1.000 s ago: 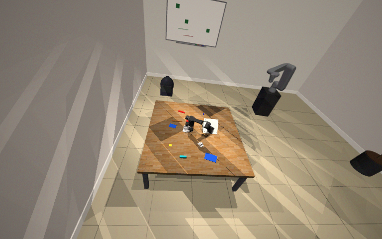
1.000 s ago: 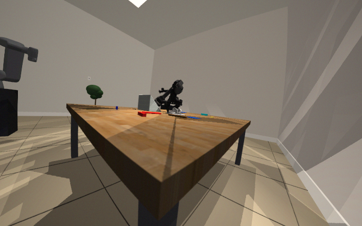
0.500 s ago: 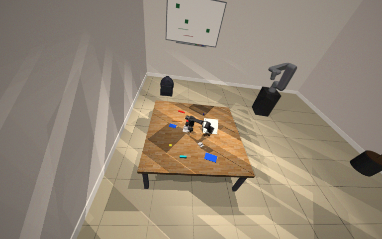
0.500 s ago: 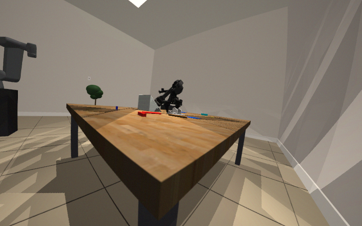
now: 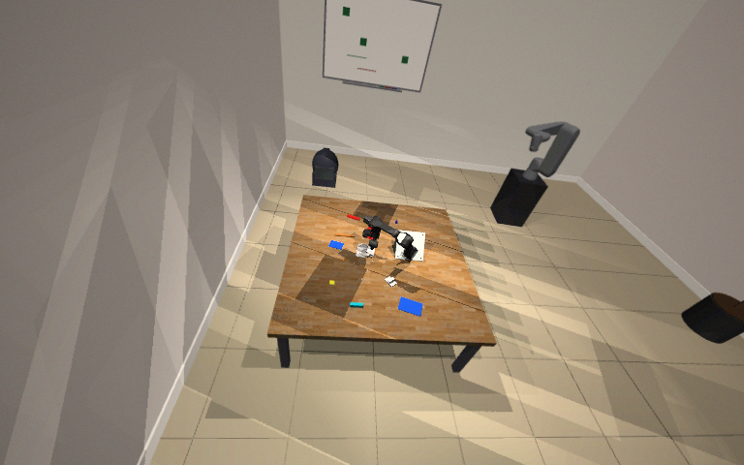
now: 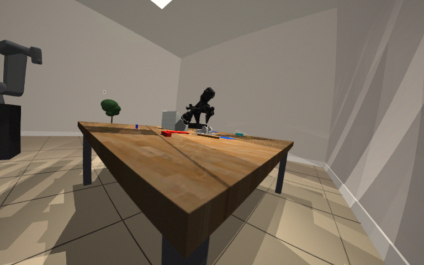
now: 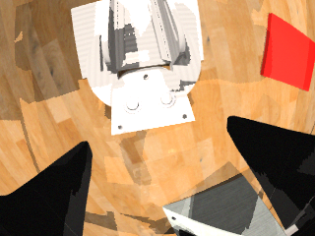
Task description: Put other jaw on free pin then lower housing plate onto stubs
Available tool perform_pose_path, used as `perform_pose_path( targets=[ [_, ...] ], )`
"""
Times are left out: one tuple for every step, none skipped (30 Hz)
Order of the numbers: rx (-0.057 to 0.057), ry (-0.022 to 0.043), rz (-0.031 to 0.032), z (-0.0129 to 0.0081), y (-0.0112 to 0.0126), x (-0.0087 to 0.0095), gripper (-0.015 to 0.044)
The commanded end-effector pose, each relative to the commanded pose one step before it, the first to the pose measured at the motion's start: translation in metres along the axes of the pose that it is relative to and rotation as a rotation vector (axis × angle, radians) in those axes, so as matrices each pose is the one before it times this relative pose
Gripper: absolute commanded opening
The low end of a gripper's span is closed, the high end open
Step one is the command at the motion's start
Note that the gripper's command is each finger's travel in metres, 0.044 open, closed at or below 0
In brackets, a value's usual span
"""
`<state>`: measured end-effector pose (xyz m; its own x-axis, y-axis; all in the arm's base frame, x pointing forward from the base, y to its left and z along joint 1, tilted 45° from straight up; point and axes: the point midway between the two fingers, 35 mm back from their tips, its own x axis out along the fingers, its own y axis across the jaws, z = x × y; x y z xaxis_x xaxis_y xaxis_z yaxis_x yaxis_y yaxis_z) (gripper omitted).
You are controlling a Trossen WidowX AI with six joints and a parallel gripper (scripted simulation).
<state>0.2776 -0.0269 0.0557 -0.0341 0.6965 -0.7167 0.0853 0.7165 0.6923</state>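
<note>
The white jaw assembly (image 5: 362,251) (image 6: 205,130) sits on the table. Its two upright jaws, the left jaw (image 7: 112,39) and the right jaw (image 7: 169,34), stand side by side in the wrist view. The white housing plate (image 7: 150,116) lies across their near ends, with two round stub ends showing at it; it looks about flat. The gear teeth and pins are hidden, so meshing and full seating cannot be told. My gripper (image 7: 160,136) (image 6: 202,121) is open and empty, its black fingers spread wide, above and on the near side of the plate, apart from it.
A grey-white box (image 6: 169,120) (image 7: 221,208) stands near the arm. A red block (image 7: 287,54) lies right of the assembly in the wrist view. Blue slabs (image 5: 336,245) (image 5: 410,306), a yellow piece (image 5: 331,282), a teal bar (image 5: 356,304) and a small white part (image 5: 390,281) lie around.
</note>
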Motion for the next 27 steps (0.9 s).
perform_pose_path(
  targets=[
    [0.0038,0.00843,-0.00381,-0.01343,-0.00429,-0.01044,0.044],
    [0.0001,0.00167,-0.00273,-0.00986,-0.00275,-0.00927,0.044],
    [-0.0002,0.00222,-0.00138,-0.01033,-0.00225,-0.00892,0.044],
    [-0.0006,0.00265,0.00002,-0.01066,-0.0017,-0.00847,0.044],
    [-0.001,0.00294,0.00142,-0.01083,-0.00111,-0.00793,0.044],
    [-0.0011,0.00243,0.00207,-0.00857,-0.00045,-0.00584,0.044],
    [-0.0008,0.0015,0.00165,-0.0052,-0.00009,-0.00337,0.044],
    [-0.0003,0.0005,0.00062,-0.00174,0.0,-0.0011,0.044],
    [0.0,0.0,0.0,0.0,0.0,0.0,0.044],
    [0.0,0.0,0.0,0.0,0.0,0.0,0.044],
    [0.0,0.0,0.0,0.0,0.0,0.0,0.044],
    [0.0,0.0,0.0,0.0,0.0,0.0,0.044],
    [0.0,0.0,0.0,0.0,0.0,0.0,0.044],
    [0.0,0.0,0.0,0.0,0.0,0.0,0.044],
    [0.0,0.0,0.0,0.0,0.0,0.0,0.044],
    [0.0,0.0,0.0,0.0,0.0,0.0,0.044],
    [0.0,0.0,0.0,0.0,0.0,0.0,0.044],
    [0.0,0.0,0.0,0.0,0.0,0.0,0.044],
    [0.0,0.0,0.0,0.0,0.0,0.0,0.044],
    [0.0,0.0,0.0,0.0,0.0,0.0,0.044],
    [0.0,0.0,0.0,0.0,0.0,0.0,0.044],
    [0.0,0.0,0.0,0.0,0.0,0.0,0.044],
    [0.0,0.0,0.0,0.0,0.0,0.0,0.044],
    [0.0,0.0,0.0,0.0,0.0,0.0,0.044],
    [0.0,0.0,0.0,0.0,0.0,0.0,0.044],
    [0.0,0.0,0.0,0.0,0.0,0.0,0.044],
    [0.0,0.0,0.0,0.0,0.0,0.0,0.044]
  ],
)
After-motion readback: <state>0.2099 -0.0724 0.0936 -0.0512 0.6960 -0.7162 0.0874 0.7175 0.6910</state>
